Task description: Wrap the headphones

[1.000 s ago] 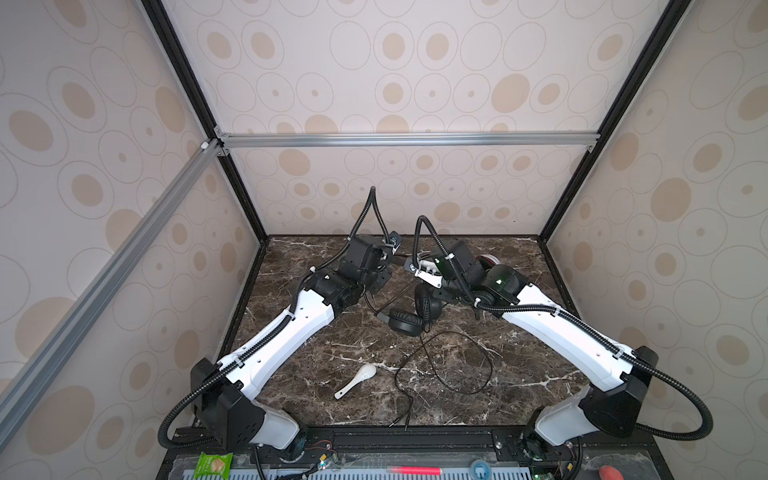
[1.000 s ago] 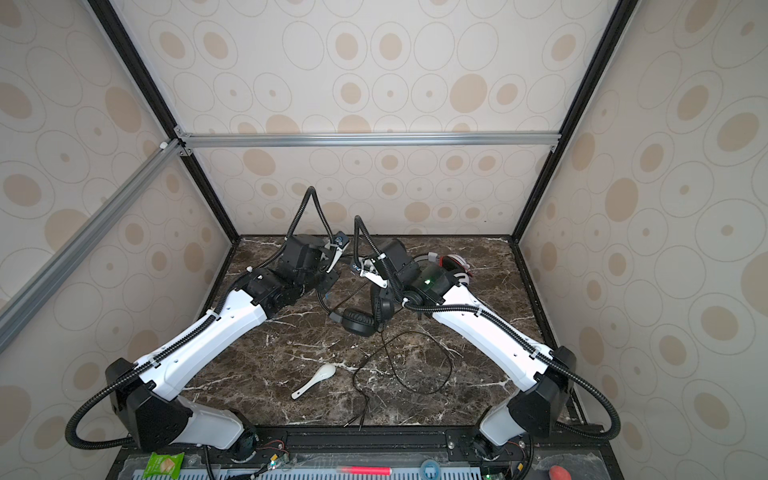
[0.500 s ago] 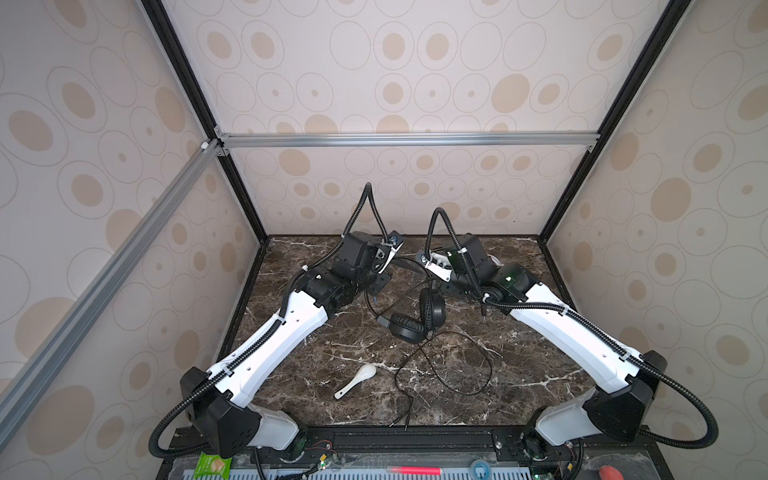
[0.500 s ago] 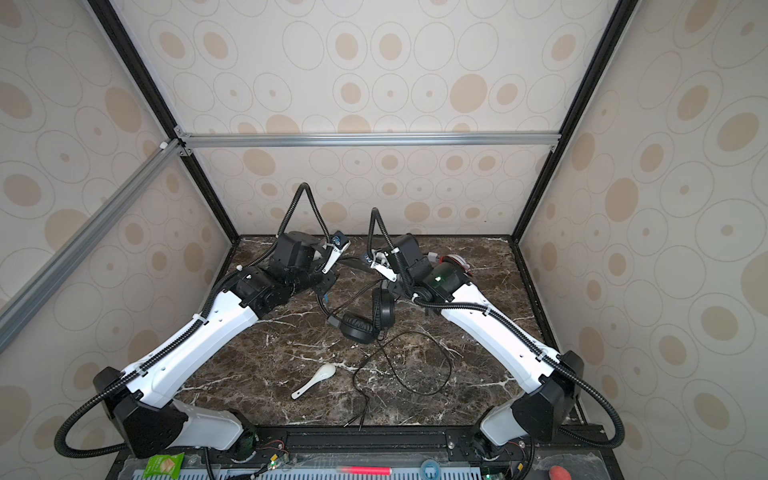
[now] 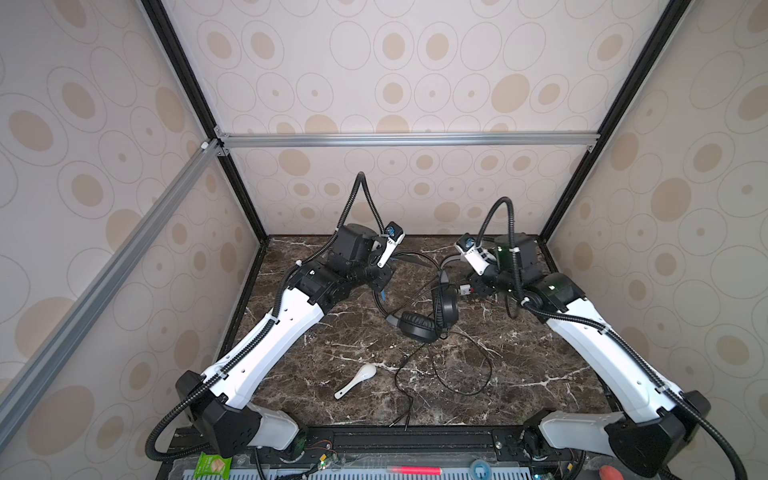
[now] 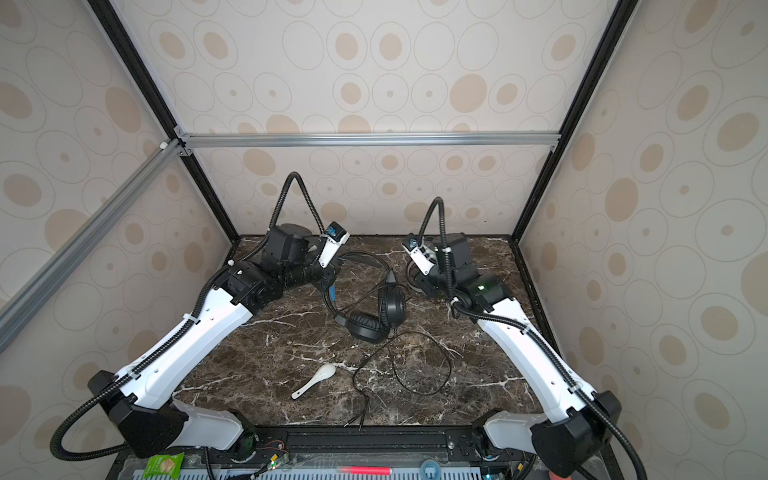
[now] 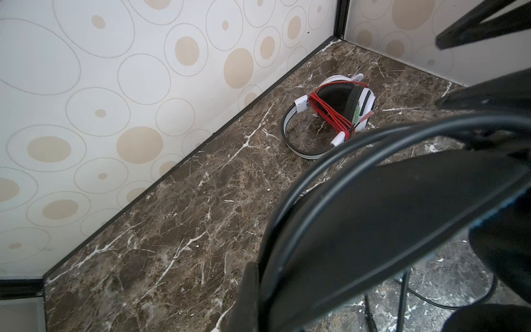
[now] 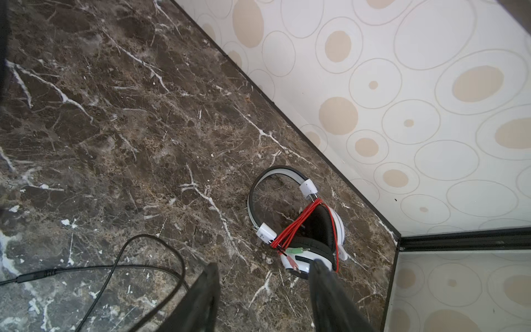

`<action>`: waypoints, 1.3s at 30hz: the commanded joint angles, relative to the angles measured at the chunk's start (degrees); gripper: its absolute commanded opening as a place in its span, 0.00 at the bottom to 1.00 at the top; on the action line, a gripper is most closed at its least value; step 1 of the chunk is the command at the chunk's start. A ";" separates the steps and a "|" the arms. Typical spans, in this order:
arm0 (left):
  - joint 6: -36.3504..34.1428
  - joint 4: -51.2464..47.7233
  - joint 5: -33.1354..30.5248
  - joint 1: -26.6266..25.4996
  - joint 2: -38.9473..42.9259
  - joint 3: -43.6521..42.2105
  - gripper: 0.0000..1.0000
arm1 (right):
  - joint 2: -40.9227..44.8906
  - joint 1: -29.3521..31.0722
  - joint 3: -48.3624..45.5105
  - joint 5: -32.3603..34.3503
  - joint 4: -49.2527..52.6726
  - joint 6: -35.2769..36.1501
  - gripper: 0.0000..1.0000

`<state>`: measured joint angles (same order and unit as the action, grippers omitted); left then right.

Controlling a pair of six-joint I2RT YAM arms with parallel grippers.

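Right wrist view: right gripper (image 8: 264,301) fingers apart, nothing between. White-and-black headphones (image 8: 316,230) on bench (image 8: 115,143) near back corner, red cable (image 8: 296,224) wound across; tiny print on white slider (image 8: 265,233) unreadable. Left gripper (image 5: 380,286) clamped on black headphones (image 5: 446,307) headband (image 7: 388,215); earcups mid-bench, black cable (image 5: 461,370) loose.

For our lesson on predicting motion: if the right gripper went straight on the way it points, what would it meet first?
Probably the white-and-black headphones, lying just ahead of the open right gripper; its jaws point at them, though exact depth is unclear.
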<state>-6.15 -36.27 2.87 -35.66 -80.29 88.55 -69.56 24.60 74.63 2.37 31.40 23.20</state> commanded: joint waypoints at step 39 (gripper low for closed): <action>9.58 -2.75 8.74 1.34 -1.63 12.59 0.00 | -0.71 -1.75 -22.44 -20.12 -35.96 -21.06 0.53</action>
<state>0.99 -41.67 9.58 -34.76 -84.14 98.72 -69.78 23.22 51.70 -19.09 -1.67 3.44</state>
